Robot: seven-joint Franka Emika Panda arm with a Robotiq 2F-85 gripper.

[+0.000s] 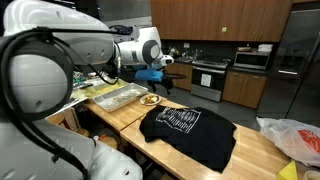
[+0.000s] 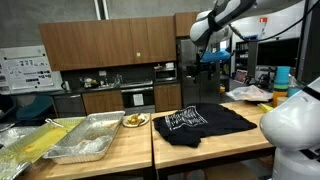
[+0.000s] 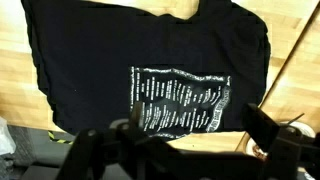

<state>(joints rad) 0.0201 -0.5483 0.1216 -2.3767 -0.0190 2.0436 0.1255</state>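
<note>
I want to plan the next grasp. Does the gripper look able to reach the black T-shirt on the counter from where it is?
Probably yes. The gripper hangs open above the black T-shirt, which lies flat and uncovered on the counter; nothing stands between them.

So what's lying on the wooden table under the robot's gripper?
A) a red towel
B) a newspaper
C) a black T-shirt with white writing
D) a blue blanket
C: the wrist view shows a black T-shirt with a white print, spread flat on the wooden table.
</note>
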